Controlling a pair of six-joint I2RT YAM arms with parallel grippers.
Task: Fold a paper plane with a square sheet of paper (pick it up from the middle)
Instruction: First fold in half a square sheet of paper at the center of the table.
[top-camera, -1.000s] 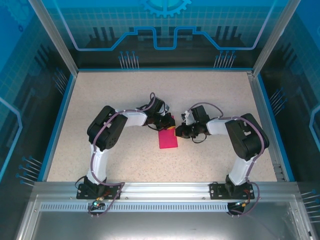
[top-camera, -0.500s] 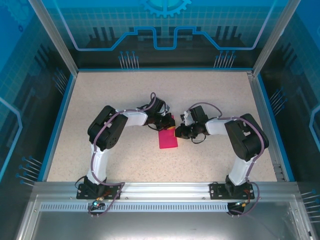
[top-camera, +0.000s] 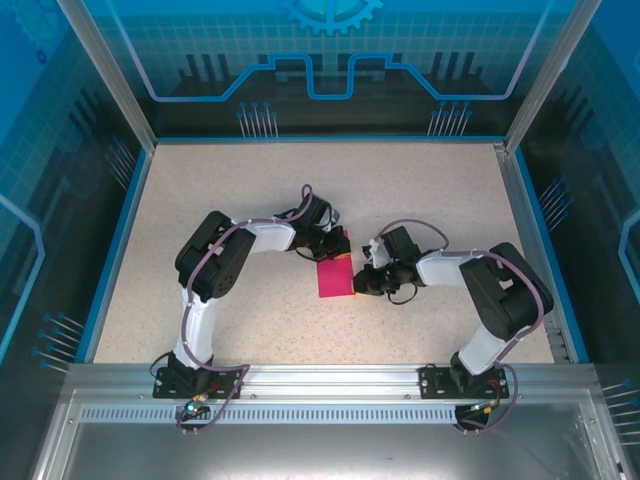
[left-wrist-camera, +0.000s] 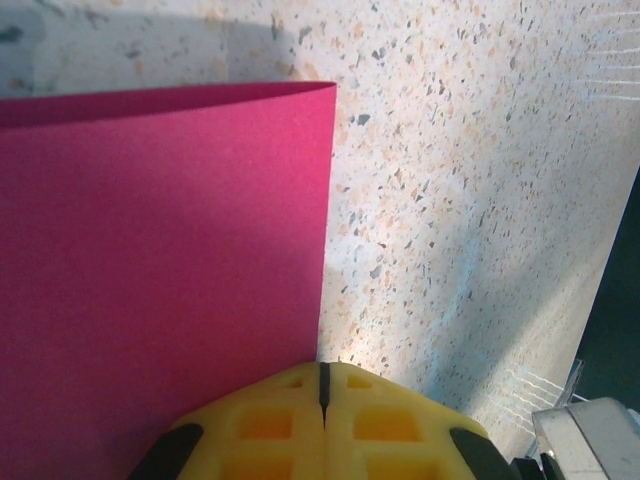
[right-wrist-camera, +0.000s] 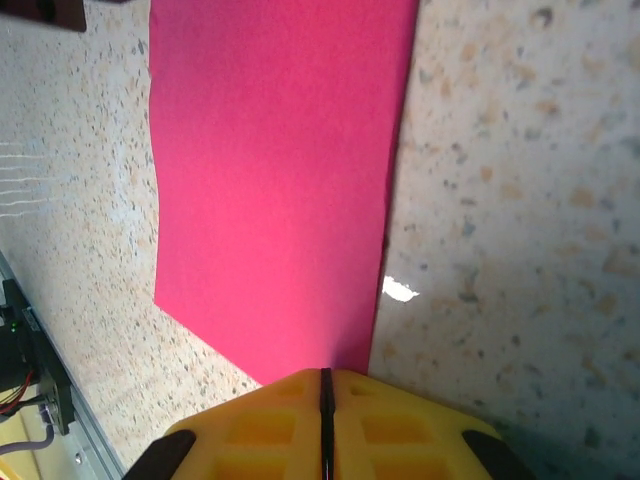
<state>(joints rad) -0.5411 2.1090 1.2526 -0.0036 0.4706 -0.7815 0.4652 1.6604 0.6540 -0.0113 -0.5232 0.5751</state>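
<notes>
Looks down from above on a speckled beige desk (top-camera: 200, 180) with a magenta sheet of paper (top-camera: 334, 279) lying near its middle, as a rectangle longer than wide, between two black-and-white arms reaching inward from the near edge. Places the left fingers (top-camera: 337, 246) at the far end of the sheet and the right fingers (top-camera: 358, 283) against its right side, towards the near half. Seen close from the left wrist: yellow left fingers (left-wrist-camera: 285, 415) pressed fully shut, seam to seam, with the straight side edge of the paper (left-wrist-camera: 160, 260) running right down to that seam and the far edge bowed slightly, with a shadow on the desk beyond it. Cannot tell whether pinching that edge or merely touching it. Seen close from the right wrist: yellow right fingers (right-wrist-camera: 280, 420) likewise shut tight, tips meeting the near corner of the paper (right-wrist-camera: 280, 170), flat and smooth on the desk, one long edge faintly wavy. Again cannot tell whether gripping or only resting against the sheet.
</notes>
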